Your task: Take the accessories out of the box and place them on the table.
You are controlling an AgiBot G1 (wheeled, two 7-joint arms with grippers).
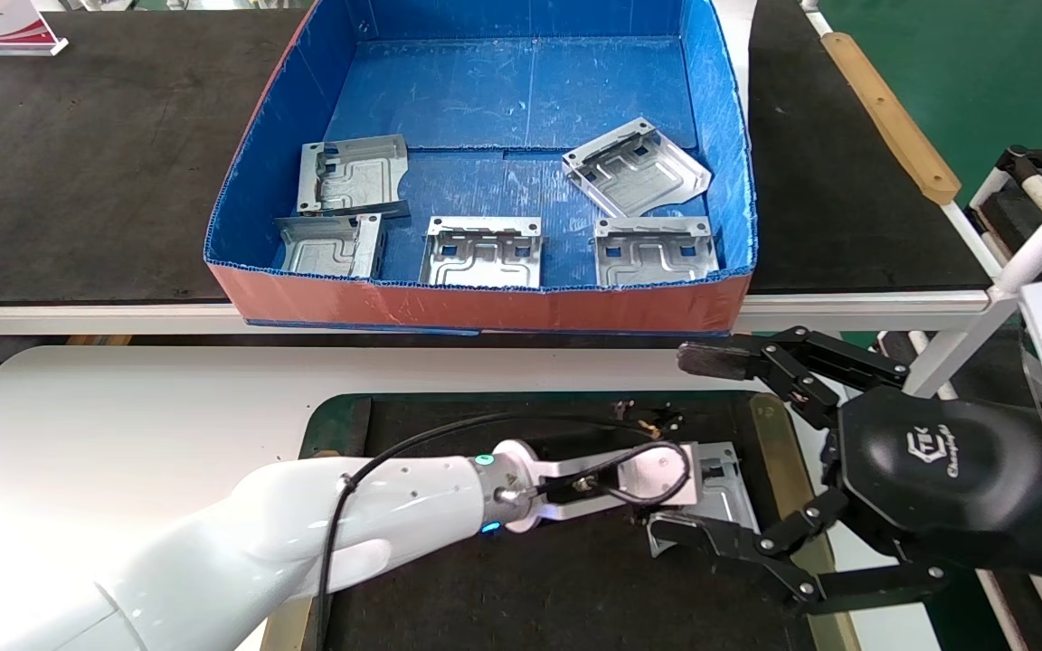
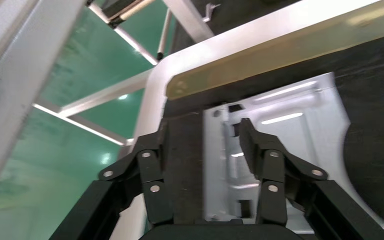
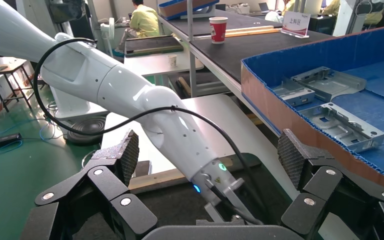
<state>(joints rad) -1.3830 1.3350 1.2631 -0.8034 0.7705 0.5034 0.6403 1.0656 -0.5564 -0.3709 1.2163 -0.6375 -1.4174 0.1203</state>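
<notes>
White arm, black grippers

A glossy white left arm (image 1: 304, 533) is carrying a looping black cable (image 1: 639, 470) and glowing green-blue lights; the matte black right gripper (image 1: 738, 470) is showing silver screws.

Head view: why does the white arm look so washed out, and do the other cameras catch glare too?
Head view: overhead light washes out the left arm and the white table beside it. Left wrist view: bright streaks reflect off the plate under the open left gripper. Right wrist view: only a soft sheen on that arm.
</notes>
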